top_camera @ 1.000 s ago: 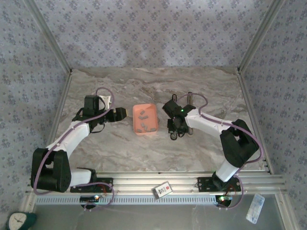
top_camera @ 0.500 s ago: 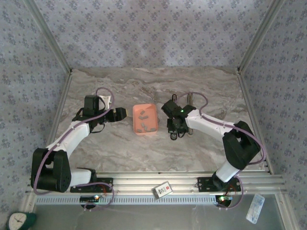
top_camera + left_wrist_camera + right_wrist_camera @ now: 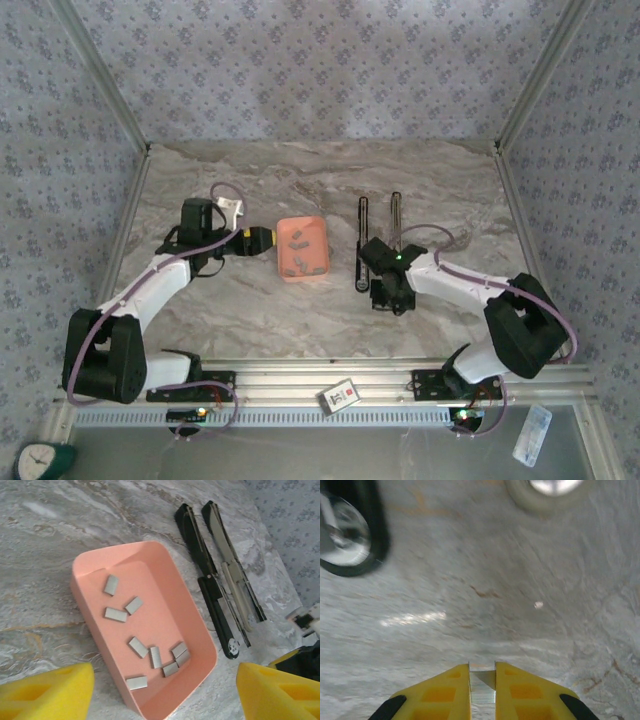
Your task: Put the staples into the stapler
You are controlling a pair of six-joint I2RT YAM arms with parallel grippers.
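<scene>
The right gripper [image 3: 390, 296], clenched on a staple strip [image 3: 482, 686], has drawn back toward 5 o'clock off the opened stapler [image 3: 362, 240], while the left gripper [image 3: 257, 240] waits released at 9 o'clock of the salmon tray [image 3: 95, 570] holding the remaining staples [image 3: 150, 656].

The left arm [image 3: 150, 285] and right arm [image 3: 455, 285] share white tubular links between bulky black joints, trailed by purple cables [image 3: 222, 186]. The left end effector [image 3: 262, 238] and right end effector [image 3: 482, 670] wear yellow fingers [image 3: 45, 690] with moulded recesses. A green light [image 3: 398, 257] dots the right wrist.
</scene>
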